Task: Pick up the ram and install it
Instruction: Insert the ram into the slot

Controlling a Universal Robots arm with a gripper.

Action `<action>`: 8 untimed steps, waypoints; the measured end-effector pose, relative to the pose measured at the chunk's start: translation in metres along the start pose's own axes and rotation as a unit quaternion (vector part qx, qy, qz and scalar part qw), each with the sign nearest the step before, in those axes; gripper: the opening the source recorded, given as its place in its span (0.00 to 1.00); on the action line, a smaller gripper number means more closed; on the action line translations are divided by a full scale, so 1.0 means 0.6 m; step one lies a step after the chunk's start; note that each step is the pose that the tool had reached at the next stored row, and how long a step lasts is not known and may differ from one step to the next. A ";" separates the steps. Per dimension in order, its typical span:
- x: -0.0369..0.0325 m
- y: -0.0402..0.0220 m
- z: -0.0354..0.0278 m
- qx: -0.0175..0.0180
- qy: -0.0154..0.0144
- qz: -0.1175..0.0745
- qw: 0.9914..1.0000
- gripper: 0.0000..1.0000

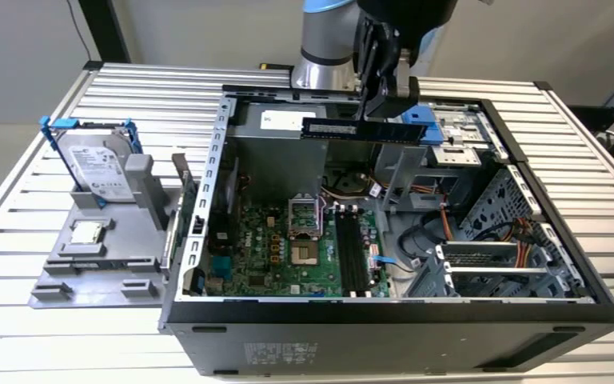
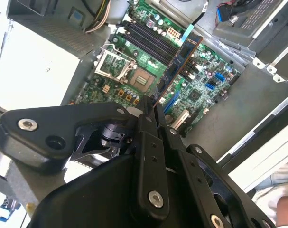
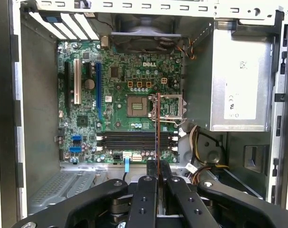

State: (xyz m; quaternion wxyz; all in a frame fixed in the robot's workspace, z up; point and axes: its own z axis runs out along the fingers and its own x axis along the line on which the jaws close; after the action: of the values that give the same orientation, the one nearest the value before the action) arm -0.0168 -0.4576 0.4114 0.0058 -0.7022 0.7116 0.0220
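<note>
The long, thin, dark bluish circuit-board ram [image 1: 363, 129] hangs in the air above the open black and grey metal computer case [image 1: 392, 316], over its far end. Its long axis lies level, running from the exterior view's left to right, and a broad face with a row of small dark chips faces the camera. The black gripper [image 1: 382, 112] pinches it from above, its 2 fingers [image 3: 144, 190] closed narrowly on the stick's right half. In both wrist views the ram shows edge-on, pointing away from the gripper toward the green motherboard [image 3: 115, 104] and its black memory slots [image 3: 134, 141] far below.
</note>
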 end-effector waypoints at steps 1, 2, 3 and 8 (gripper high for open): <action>0.000 0.000 0.000 0.000 0.000 0.000 1.000 0.00; 0.000 0.000 0.000 0.000 0.000 0.000 1.000 0.00; 0.000 0.000 0.000 0.000 0.000 0.000 1.000 0.00; 0.000 0.000 0.000 0.000 0.000 0.000 1.000 0.00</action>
State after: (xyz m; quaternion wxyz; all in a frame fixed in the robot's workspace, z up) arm -0.0168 -0.4576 0.4113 0.0057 -0.7021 0.7117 0.0220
